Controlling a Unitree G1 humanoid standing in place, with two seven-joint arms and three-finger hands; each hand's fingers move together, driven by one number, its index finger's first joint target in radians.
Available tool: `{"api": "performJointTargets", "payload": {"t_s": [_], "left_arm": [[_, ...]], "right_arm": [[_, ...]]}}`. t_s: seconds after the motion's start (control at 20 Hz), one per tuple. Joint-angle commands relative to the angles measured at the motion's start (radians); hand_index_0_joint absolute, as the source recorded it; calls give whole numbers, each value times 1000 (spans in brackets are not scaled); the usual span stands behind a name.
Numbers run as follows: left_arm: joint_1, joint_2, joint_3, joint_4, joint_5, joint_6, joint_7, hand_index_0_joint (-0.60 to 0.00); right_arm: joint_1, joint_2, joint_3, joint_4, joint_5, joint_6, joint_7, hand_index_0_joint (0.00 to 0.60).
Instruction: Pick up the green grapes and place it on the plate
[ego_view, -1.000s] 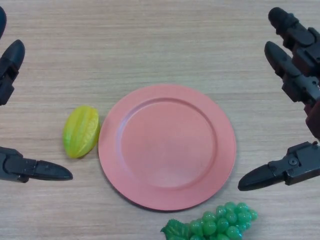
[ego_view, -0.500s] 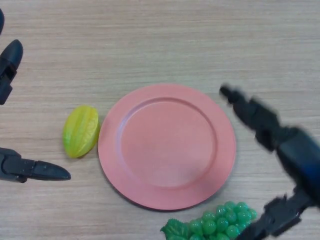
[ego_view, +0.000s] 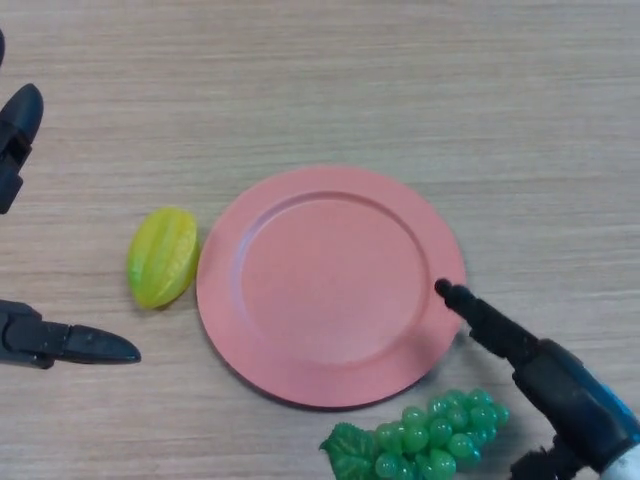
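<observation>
Swung down from the table's (ego_view: 330, 80) far right to beside the green grapes (ego_view: 430, 440), right hand (ego_view: 530, 355) with fingers straight and open, grapes just below the plate (ego_view: 330, 285) rim: best lowered, closed around the bunch.

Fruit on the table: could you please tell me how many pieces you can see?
2: a yellow star fruit just left of the pink plate, and a bunch of green grapes below the plate, cut off by the view's bottom edge.
</observation>
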Motion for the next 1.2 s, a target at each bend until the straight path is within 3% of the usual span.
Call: {"api": "performJointTargets", "payload": {"t_s": [0.05,0.15,0.2,0.25,0.3,0.55,0.75,0.9,1.05,1.2], "left_arm": [[-22,30,41,-63,-3,-141,16,0],[-19,27,42,-66,-6,-142,15,0],[-15,25,46,-68,-13,-142,12,0],[-12,24,50,-69,-18,-140,11,0],[-4,22,62,-74,-29,-129,10,0],[2,14,59,-78,-14,-128,12,0],[7,8,58,-75,-17,-129,21,0],[4,12,58,-66,-12,-131,21,0],[1,12,49,-60,-2,-140,19,0],[-5,16,44,-52,3,-154,12,0]], "right_arm": [[-47,-4,-57,-2,7,-178,-100,0],[-51,0,-55,20,14,-189,-116,200],[-46,2,-47,32,19,-197,-126,350],[-41,4,-39,44,22,-206,-134,450],[-24,6,-11,73,19,-226,-146,593],[-1,3,31,123,-17,-280,-171,600],[-3,-13,45,125,17,-350,-85,600],[31,-15,19,-88,195,-191,77,600],[3,-17,-1,-242,215,-84,136,600],[-94,8,7,-440,265,147,162,600]]}}
